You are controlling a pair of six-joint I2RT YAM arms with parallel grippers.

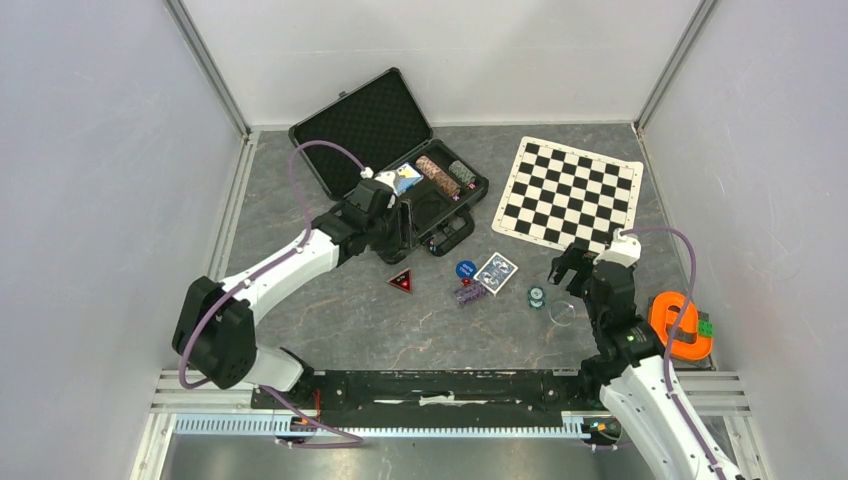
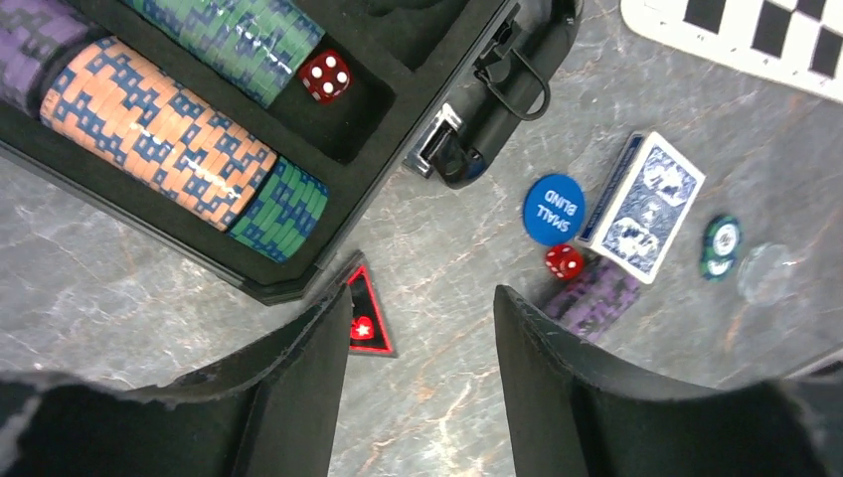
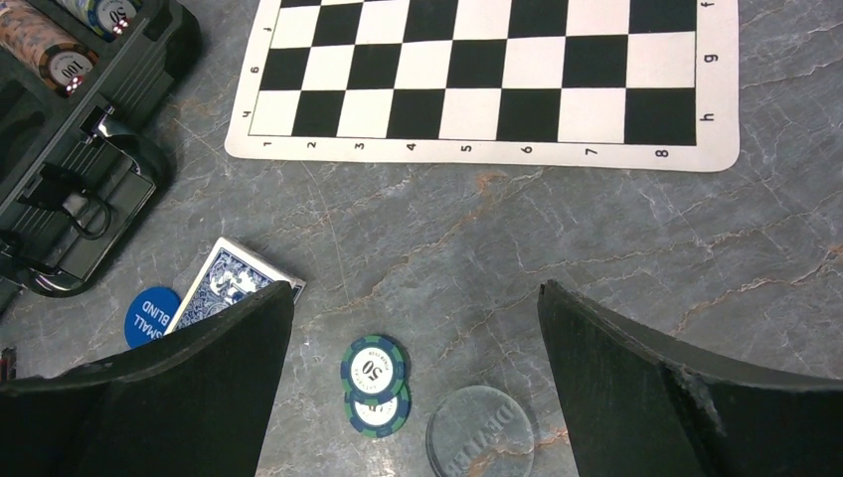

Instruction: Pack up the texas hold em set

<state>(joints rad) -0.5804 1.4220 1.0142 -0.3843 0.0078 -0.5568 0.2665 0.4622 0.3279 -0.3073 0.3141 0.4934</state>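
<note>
The black briefcase [image 1: 365, 125] lies open at the back, with striped chip stacks [image 2: 159, 144] and a red die [image 2: 325, 76] in its foam tray. On the table in front lie a blue "small blind" button [image 1: 465, 268], a blue-backed card deck [image 1: 496, 272], a purple chip stack [image 1: 468, 293], another red die [image 2: 563, 261], two green chips [image 3: 374, 370] and a clear dealer disc [image 3: 480, 435]. My left gripper [image 2: 422, 308] hangs open and empty at the case's front edge, beside a black-red triangle [image 2: 363, 318]. My right gripper [image 3: 416, 298] stands wide open above the green chips.
A black-and-white checkered chess mat [image 1: 568, 192] lies at the back right. An orange plastic object [image 1: 678, 325] sits at the right edge beside the right arm. Grey walls close in both sides and the back.
</note>
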